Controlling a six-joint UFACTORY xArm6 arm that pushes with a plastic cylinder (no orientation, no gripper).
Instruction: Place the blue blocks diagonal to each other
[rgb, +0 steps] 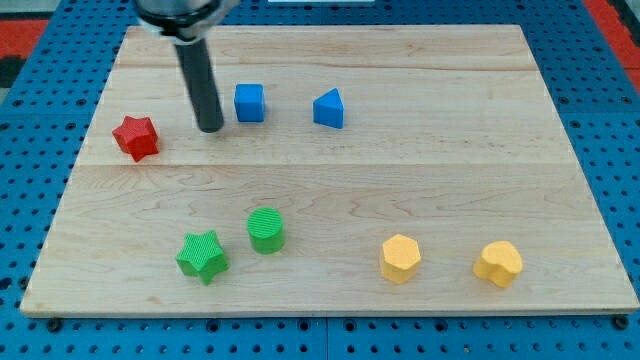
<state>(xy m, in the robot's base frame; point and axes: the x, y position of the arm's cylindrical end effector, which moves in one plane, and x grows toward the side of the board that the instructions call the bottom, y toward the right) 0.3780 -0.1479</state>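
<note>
A blue cube (249, 102) sits in the upper left part of the wooden board (330, 170). A blue triangular block (329, 109) lies to its right, almost level with it, with a gap between them. My tip (210, 129) is just left of the blue cube, slightly lower than it, and apart from it. The dark rod rises from the tip to the view's top.
A red star block (136, 137) lies left of my tip. A green star (202, 256) and a green cylinder (266, 230) sit at the lower left. Two yellow blocks (400, 258) (498, 263) sit at the lower right. Blue pegboard surrounds the board.
</note>
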